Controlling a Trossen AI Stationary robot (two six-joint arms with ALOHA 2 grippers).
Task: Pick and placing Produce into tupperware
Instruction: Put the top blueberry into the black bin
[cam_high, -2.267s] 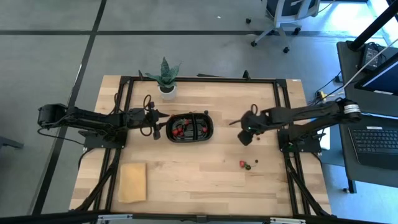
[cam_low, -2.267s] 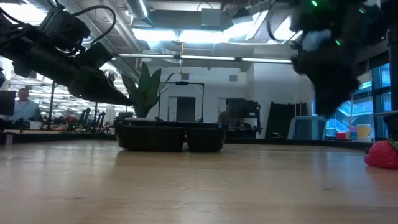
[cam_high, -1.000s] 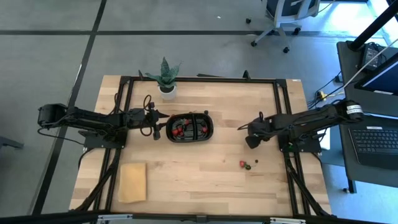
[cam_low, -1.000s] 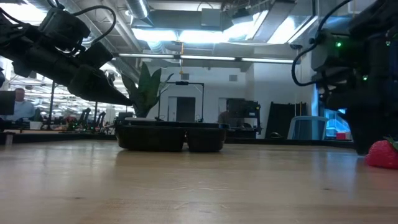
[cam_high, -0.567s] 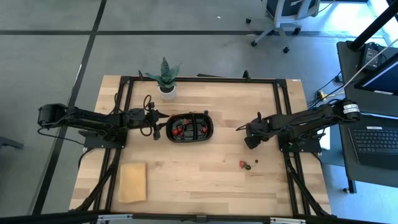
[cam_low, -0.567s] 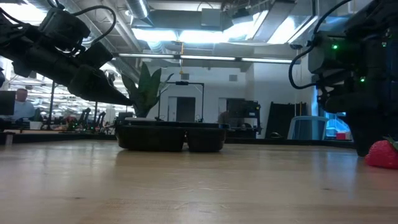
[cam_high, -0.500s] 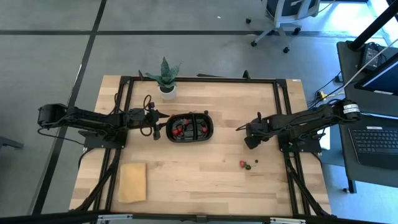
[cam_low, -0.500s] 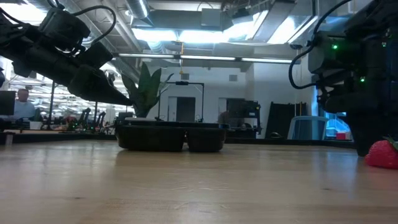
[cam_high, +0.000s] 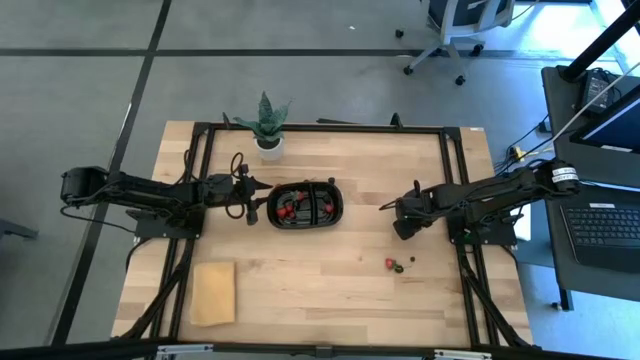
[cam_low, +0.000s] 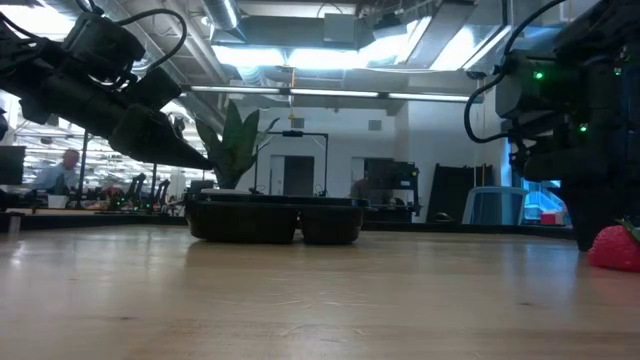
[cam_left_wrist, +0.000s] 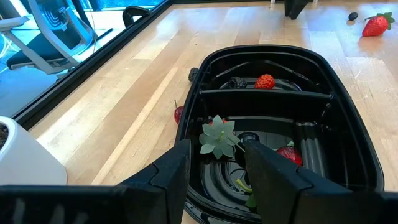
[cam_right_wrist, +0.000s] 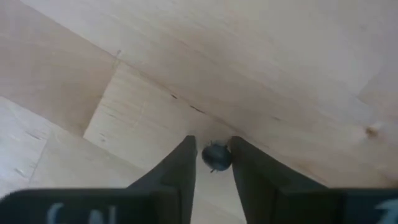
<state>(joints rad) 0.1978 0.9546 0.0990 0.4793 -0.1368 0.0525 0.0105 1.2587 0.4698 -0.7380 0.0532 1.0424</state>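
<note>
Dark berry (cam_right_wrist: 216, 155) btwn right gripper (cam_right_wrist: 209, 163) fingers.

The black two-compartment tupperware (cam_high: 305, 205) holds red produce (cam_high: 287, 211) (some pieces lie loose on the table).

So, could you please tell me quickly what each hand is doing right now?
Left hand: open, empty, at the tupperware.
Right hand: fingers either side of a small dark berry; grip cannot be told.
</note>
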